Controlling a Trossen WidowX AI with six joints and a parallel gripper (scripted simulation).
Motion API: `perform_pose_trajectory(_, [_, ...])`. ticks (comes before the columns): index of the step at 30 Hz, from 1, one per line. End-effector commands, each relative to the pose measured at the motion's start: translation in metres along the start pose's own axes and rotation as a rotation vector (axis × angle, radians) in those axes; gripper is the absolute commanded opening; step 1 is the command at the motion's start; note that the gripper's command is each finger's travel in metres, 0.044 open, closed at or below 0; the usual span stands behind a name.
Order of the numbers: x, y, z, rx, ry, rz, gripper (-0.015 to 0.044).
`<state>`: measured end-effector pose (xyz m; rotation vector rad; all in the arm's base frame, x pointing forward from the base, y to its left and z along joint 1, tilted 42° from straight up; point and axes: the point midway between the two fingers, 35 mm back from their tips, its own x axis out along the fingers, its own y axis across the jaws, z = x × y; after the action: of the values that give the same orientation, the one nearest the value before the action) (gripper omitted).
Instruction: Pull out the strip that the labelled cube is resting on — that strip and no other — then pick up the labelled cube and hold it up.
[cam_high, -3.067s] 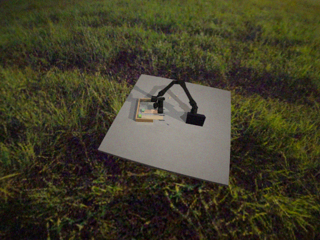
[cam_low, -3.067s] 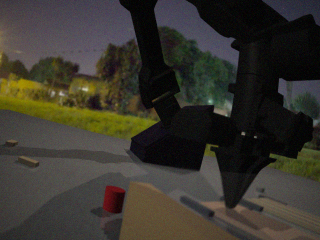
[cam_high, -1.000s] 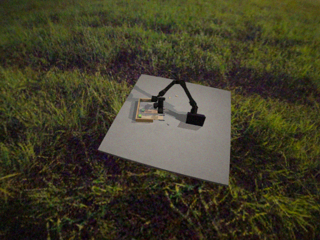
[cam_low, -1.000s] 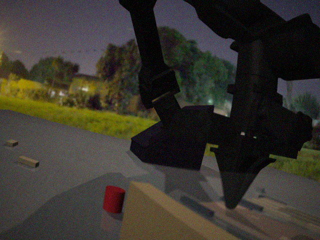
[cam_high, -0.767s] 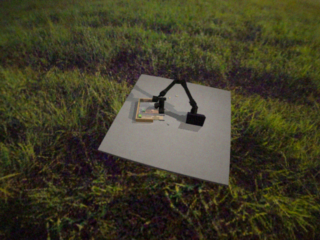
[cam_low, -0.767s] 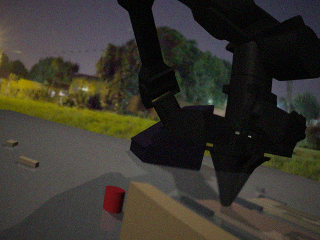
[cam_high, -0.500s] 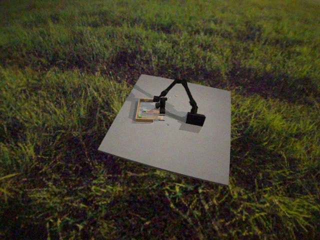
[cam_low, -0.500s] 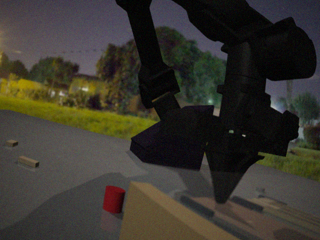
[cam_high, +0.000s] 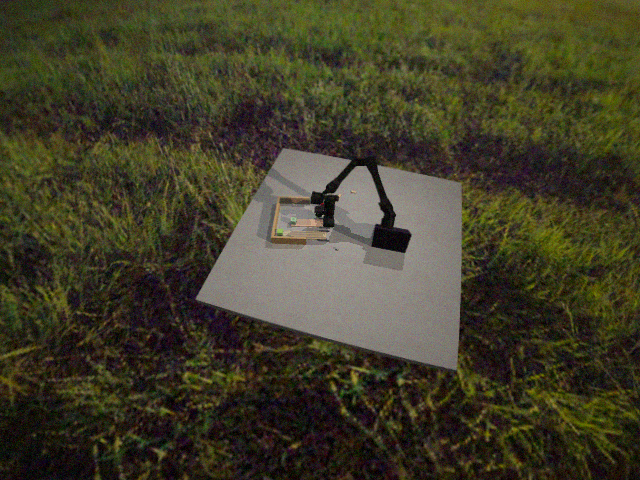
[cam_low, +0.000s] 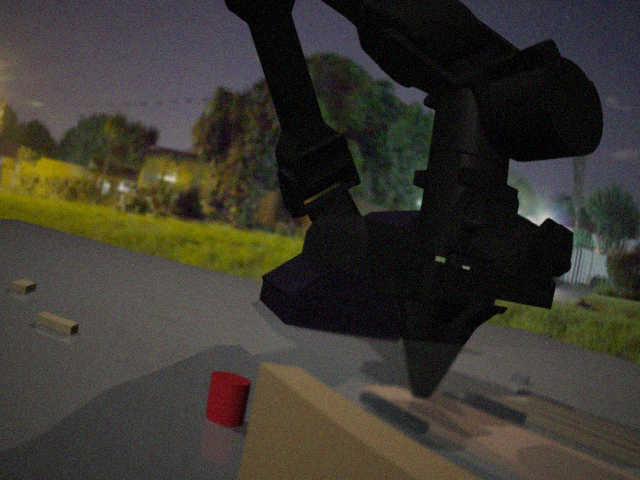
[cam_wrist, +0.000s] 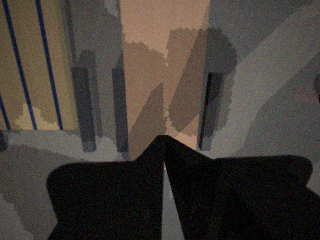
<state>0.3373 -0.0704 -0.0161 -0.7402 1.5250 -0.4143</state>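
Observation:
My gripper (cam_high: 328, 225) (cam_low: 423, 394) (cam_wrist: 162, 140) is shut on the near end of the plain pinkish strip (cam_high: 307, 223) (cam_wrist: 150, 27), pulling it out. A green cube with a pale patch on it (cam_high: 293, 220) rests at the far end of that strip; its label is too small to read. A second green cube (cam_high: 279, 231) sits at the far end of the striped tan strip (cam_high: 313, 234) (cam_wrist: 50, 45), which has dark blue lines. Neither cube shows in the wrist view.
A wooden frame (cam_high: 289, 240) (cam_low: 310, 413) borders the strips. Dark rails (cam_wrist: 83, 112) (cam_wrist: 211, 112) stand beside the pinkish strip. A red cylinder (cam_low: 227, 397) stands outside the frame. Two small wooden blocks (cam_low: 56, 322) (cam_low: 23, 286) lie farther off on the table (cam_high: 361, 304).

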Motion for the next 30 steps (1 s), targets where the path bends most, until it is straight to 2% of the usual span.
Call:
perform_pose_trajectory(1, [0.005,0.0,-0.013,-0.009,0.023,0.0,0.0])
perform_pose_trajectory(30, [0.005,0.001,-0.056,-0.01,0.025,0.0,0.0])
